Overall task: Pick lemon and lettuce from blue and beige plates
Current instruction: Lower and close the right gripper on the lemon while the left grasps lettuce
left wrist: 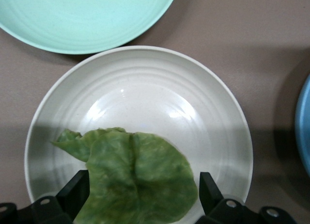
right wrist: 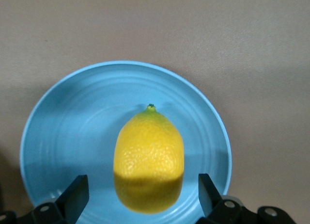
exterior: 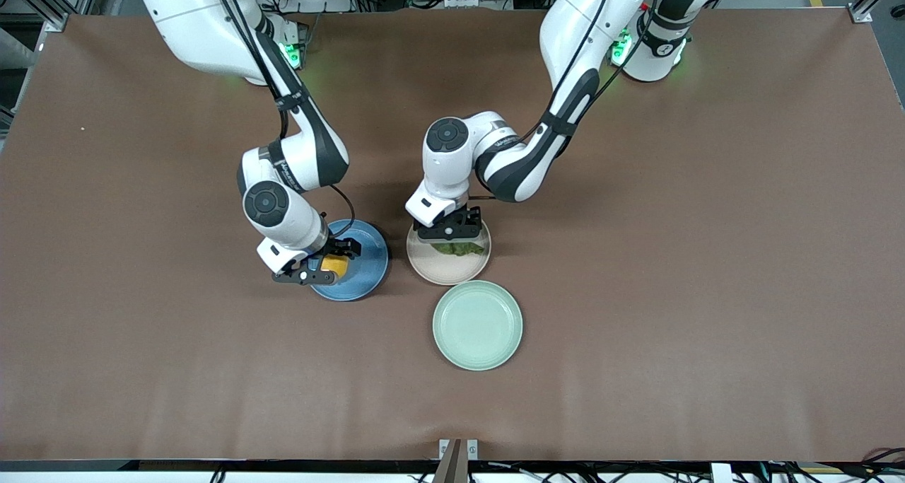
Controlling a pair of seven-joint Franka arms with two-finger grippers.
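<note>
Lemon (right wrist: 148, 158) firm, rounded – right gripper (right wrist: 140, 197) spread around its middle; lettuce (left wrist: 135, 178) limp – left gripper (left wrist: 140, 195) spread, pinch the leaf's six o'clock fold

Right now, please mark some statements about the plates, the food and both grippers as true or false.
1. The yellow oval lemon lies on the round blue plate. True.
2. The wrinkled green lettuce leaf lies on the pale mint-green plate. False: it lies on the beige plate.
3. The right gripper is shut on the lemon. False: its fingers stand open on either side of it.
4. The left gripper is open over the lettuce. True.
</note>
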